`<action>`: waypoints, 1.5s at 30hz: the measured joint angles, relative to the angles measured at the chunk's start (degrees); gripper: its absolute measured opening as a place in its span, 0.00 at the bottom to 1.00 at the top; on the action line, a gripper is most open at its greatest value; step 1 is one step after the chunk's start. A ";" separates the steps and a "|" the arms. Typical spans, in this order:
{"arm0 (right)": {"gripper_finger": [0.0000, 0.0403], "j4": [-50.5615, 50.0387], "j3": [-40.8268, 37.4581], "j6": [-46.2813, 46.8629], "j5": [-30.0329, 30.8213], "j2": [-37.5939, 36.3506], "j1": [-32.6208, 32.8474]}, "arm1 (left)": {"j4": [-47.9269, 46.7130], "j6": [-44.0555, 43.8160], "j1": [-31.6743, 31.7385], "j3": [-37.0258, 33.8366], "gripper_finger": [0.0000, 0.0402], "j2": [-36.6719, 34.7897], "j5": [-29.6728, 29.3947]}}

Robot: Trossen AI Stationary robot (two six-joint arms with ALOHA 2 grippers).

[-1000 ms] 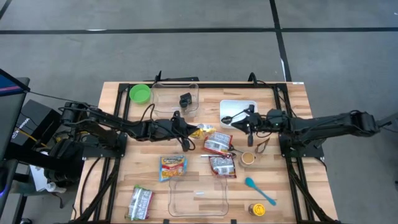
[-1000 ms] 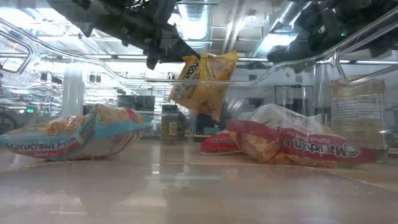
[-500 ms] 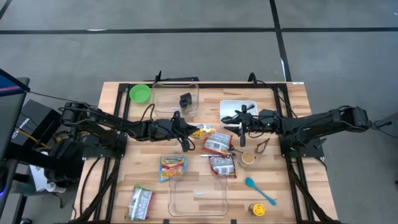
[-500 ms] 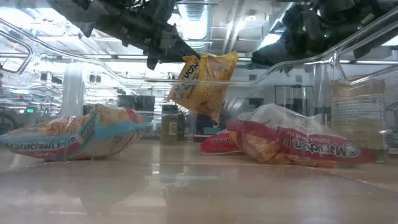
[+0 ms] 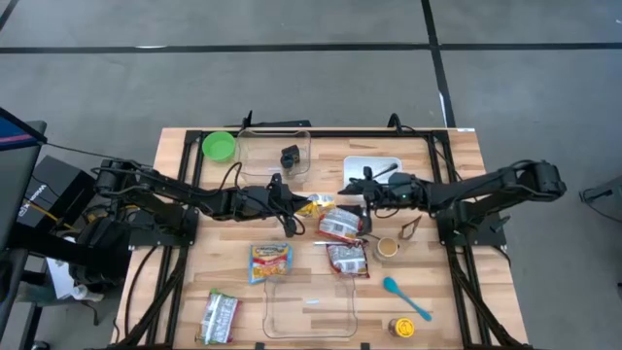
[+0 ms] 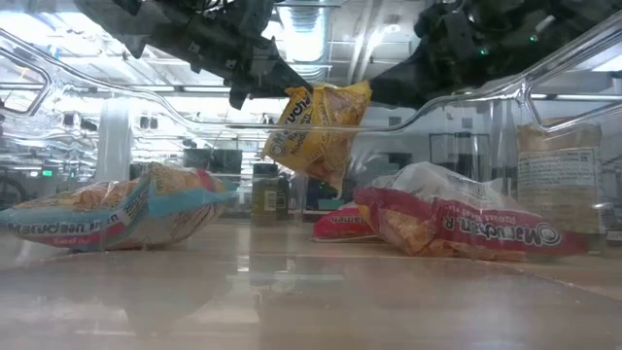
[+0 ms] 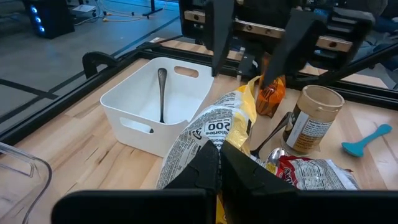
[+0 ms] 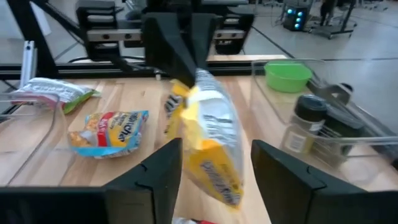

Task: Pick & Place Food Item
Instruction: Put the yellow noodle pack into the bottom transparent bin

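Two end effectors meet mid-table: left end effector (image 5: 294,205) clamped on yellow snack bag (image 5: 317,205), held aloft; right end effector (image 5: 356,189) parted, best centred around bag before closing.

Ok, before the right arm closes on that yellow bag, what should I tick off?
1. Left end effector shut on yellow bag: ok.
2. Bag lifted clear of the table: ok.
3. Right end effector open, fingers either side of the bag: ok.
4. Right fingers already touching the bag: cannot tell.
5. White bin and jar clear of both arms: ok.
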 joint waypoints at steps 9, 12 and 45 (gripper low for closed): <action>0.42 -0.26 2.33 -0.04 0.00 2.76 1.16 | 0.00 0.00 0.00 0.00 0.00 0.00 0.02; 0.40 -0.21 2.54 -0.02 0.00 2.79 1.14 | -0.09 0.00 0.00 0.00 0.00 0.00 0.02; 0.13 -1.57 2.54 0.48 0.00 2.79 1.13 | 0.00 0.00 0.00 0.00 0.00 0.00 0.02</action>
